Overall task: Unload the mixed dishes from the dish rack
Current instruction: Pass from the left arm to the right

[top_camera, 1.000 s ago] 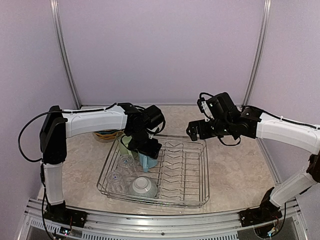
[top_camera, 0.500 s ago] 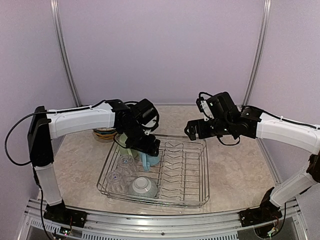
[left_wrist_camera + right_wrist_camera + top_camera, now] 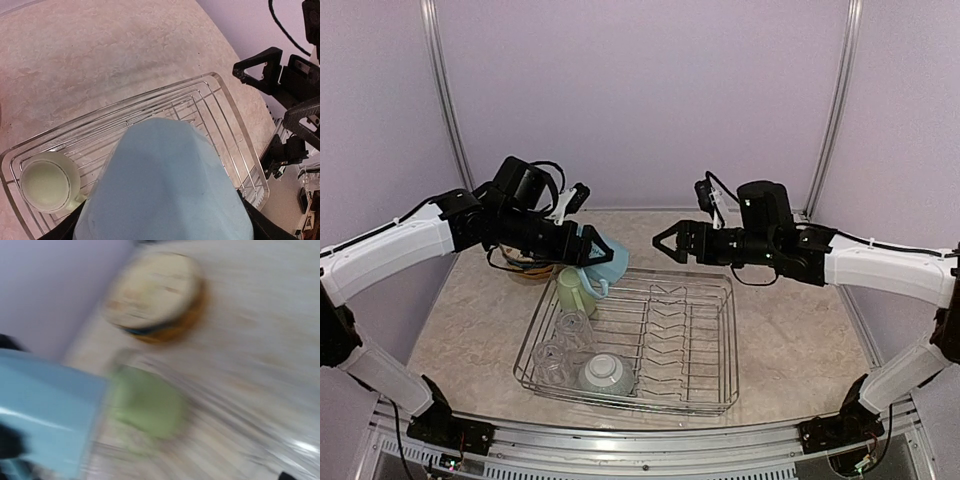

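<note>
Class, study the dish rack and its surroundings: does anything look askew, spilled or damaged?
Nothing spilled or damaged. Only the light blue mug is off level: the left gripper holds it tipped above the far left corner of the dish rack.

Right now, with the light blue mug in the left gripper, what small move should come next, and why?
Probably ease the light blue mug right, toward the right gripper. The left gripper holds it in the air above the far left corner of the dish rack, and the right gripper faces it, open, with a gap between; a handover looks likely.
</note>
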Available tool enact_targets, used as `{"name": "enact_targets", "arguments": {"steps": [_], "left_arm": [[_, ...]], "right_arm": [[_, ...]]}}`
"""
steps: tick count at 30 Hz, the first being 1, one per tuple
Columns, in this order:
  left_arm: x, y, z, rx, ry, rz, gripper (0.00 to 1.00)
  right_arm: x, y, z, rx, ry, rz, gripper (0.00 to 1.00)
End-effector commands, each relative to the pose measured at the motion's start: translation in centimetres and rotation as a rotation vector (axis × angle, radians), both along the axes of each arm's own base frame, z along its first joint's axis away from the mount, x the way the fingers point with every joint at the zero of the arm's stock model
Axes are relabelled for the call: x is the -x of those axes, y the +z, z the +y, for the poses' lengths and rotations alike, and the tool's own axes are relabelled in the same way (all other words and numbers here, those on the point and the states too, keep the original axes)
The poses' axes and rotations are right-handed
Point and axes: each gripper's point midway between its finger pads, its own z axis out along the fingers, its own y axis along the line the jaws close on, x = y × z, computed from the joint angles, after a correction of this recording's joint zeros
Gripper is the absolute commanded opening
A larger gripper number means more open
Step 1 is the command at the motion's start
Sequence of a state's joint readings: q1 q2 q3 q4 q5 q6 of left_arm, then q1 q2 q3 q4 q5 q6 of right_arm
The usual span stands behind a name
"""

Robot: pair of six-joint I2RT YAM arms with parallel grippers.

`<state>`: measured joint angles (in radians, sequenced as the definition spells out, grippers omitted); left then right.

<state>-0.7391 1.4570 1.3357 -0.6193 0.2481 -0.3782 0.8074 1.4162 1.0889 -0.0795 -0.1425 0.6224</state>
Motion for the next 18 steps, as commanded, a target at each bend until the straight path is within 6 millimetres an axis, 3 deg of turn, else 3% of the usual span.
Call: {"name": "enact_targets", "arguments": {"steps": [1, 7, 15, 18], "left_arm": [[-0.2, 6.2, -0.2, 0.261, -0.038, -0.111, 0.39], [0.3, 8.8, 0.9, 0.427, -0.081, -0.114, 0.39], [0.6, 8.9, 0.6, 0.487, -0.124, -0.086, 0.38], [0.7, 8.8, 0.4, 0.498, -0.135, -0.072, 0.38]], "right_arm": [[2.2, 3.9, 4.7, -0.359, 0.214, 0.041, 1.0], [2.8, 5.4, 7.8, -0.558, 0.374, 0.083, 0.95], [3.7, 7.7, 10.5, -0.691, 0.504, 0.077, 0.84], [4.2, 8.5, 10.9, -0.751, 0.544, 0.081, 0.69]]}}
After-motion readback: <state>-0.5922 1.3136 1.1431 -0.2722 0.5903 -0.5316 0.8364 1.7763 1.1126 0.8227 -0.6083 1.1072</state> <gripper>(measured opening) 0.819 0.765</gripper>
